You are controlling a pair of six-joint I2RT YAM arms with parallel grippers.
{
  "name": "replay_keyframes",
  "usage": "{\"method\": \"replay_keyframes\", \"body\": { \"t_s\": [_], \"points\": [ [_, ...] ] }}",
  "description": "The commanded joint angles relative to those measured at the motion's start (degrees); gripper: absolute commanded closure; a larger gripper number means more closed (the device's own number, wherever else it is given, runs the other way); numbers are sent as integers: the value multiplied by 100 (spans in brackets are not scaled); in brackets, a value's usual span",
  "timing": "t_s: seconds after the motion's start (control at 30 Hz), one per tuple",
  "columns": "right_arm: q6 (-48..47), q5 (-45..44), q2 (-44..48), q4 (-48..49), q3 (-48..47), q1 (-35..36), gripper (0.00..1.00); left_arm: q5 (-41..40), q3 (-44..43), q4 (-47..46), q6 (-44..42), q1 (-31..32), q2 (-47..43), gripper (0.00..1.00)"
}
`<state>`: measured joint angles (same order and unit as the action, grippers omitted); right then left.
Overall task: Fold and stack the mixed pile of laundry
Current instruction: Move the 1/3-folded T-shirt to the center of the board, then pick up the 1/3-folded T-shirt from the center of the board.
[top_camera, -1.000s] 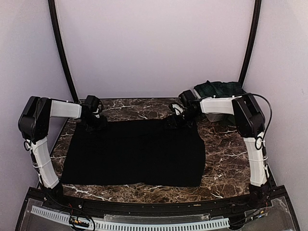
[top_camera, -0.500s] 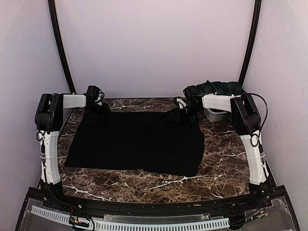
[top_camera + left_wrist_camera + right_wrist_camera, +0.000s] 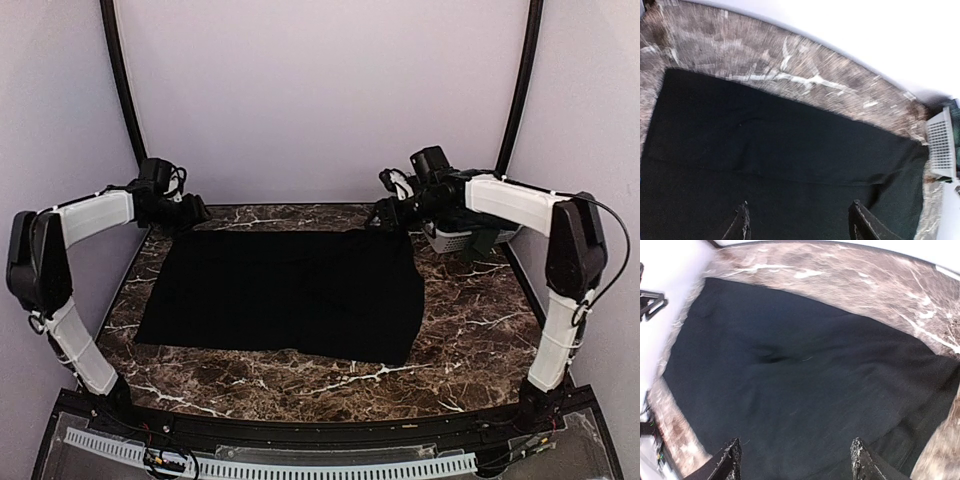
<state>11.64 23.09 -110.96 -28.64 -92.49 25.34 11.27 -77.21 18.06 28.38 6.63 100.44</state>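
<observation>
Top external: black cloth lies spread flat in the middle of the table, roughly rectangular, one layer as far as I can tell
left gripper: hovers above the far-left corner, jaws wide apart, nothing between them, clear of the fabric
right gripper: hovers above the far-right corner, jaws equally wide, empty, not touching the cloth
basket: white slatted, far-right corner of the table, partly behind the right arm; contents mostly hidden, can't say what's in it
surface: mostly smooth; one shallow crease mid-cloth in the right wrist view
handling (my read): light, limp, zero stiffness. It will sag between two grips, and any part left on the marble will drag rather than slide clean. Not fragile or slippery.
where to grab: near two corners, one per gripper, pinching at the hem. Jaws need to come down flat to the table to catch the thin edge.
next (my read): leave the far corners, move both open grippers to the near edge and grasp there
risk: uneven lift skews the fold; a missed pinch leaves one corner behind
</observation>
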Motion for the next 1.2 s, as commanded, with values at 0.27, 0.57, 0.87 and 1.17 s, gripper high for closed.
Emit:
{"method": "replay_keyframes", "body": {
  "t_s": [0.27,0.57,0.87,1.17],
  "points": [
    [320,-774,2230,8,3032,1770,32,-482,3146,317,1337,164,-3457,35],
    [505,-1124,2572,-17,3884,2400,45,-462,3564,698,1450,190,-4089,34],
    [344,-1875,1786,-202,3717,3017,51,-817,3619,1176,1649,189,-4071,34],
    [315,-2392,1684,-478,3708,3231,50,-1876,3745,2365,3181,190,-3766,38]
  ]
}}
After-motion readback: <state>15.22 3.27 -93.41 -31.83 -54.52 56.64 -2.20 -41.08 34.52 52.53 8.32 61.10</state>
